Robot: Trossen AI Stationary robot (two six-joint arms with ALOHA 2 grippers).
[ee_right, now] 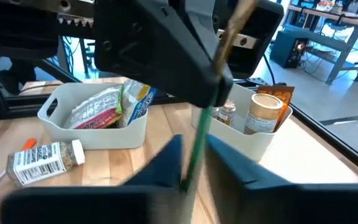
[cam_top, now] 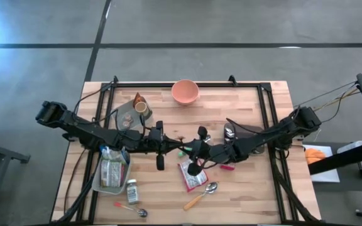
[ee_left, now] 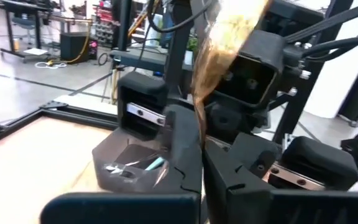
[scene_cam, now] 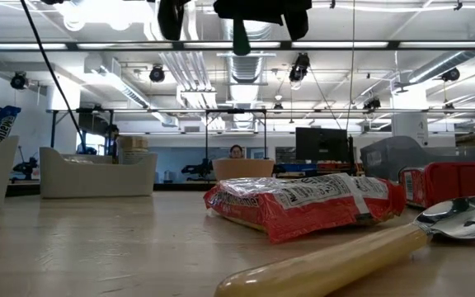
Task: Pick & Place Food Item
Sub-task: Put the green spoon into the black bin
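Since left gripper (ee_left: pixel 202 148) and right gripper (ee_right: pixel 191 163) both clamp the thin green-handled spoon between them, left should release gently

Two dark, near-black arms, slim jointed links with chunky housings. Black cables trail along both. Left gripper (ee_left: pixel 202 163): matte black angular fingers, silvery rail plates behind. Right gripper (ee_right: pixel 191 163): same dark, blocky fingers.
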